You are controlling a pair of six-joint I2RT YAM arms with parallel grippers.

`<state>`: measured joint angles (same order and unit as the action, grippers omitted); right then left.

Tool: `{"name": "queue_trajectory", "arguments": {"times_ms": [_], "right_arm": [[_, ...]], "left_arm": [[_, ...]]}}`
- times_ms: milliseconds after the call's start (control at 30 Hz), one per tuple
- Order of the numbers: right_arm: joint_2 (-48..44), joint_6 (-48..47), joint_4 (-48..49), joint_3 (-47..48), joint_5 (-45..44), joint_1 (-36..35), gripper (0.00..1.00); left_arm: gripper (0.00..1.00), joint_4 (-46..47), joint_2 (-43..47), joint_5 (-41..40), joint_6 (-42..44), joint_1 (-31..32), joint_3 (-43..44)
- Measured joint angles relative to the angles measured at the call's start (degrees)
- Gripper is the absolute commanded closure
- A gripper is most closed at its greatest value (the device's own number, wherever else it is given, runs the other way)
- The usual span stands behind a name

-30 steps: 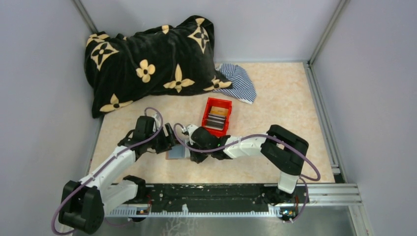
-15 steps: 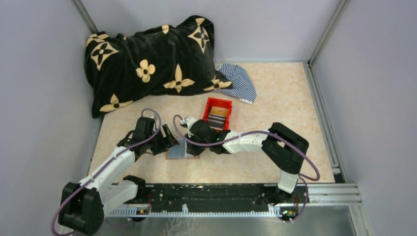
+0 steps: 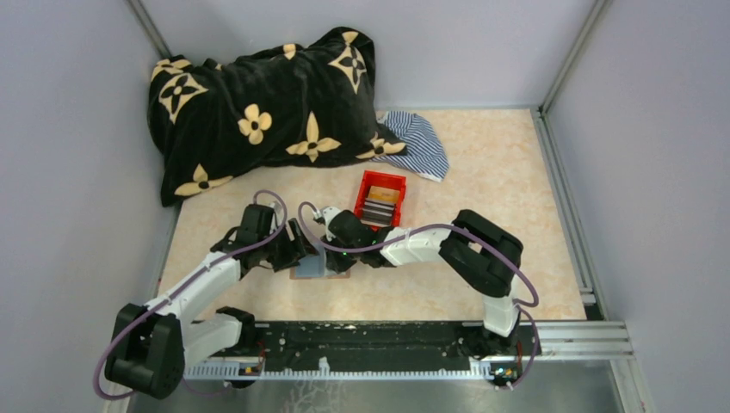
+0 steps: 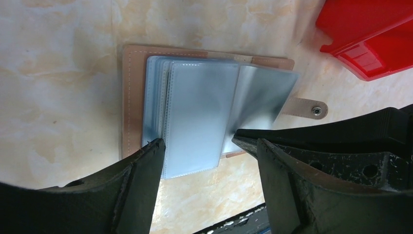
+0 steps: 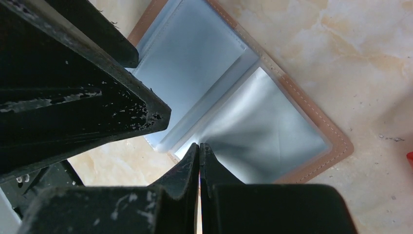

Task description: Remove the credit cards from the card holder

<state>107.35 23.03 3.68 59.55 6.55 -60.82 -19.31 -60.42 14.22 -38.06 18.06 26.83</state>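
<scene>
My left tool (image 4: pixel 197 137) sits released over the card holder (image 4: pixel 131 97), right tool (image 5: pixel 199 146) clenched against its sleeves (image 5: pixel 253 131). I'd pin them flat before pulling anything.

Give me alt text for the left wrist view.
An open brown card holder lies on a beige table, its grey-blue sleeves fanned out. The left gripper hangs open over its near edge; a red bin shows top right.
</scene>
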Motion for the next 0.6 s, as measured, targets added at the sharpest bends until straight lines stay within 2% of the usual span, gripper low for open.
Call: {"name": "queue_trajectory", "arguments": {"times_ms": [600], "right_arm": [[0.5, 1.4, 0.5, 0.2, 1.0, 0.6, 1.00]], "left_arm": [[0.32, 9.9, -2.8, 4.7, -1.5, -0.1, -2.9]]}}
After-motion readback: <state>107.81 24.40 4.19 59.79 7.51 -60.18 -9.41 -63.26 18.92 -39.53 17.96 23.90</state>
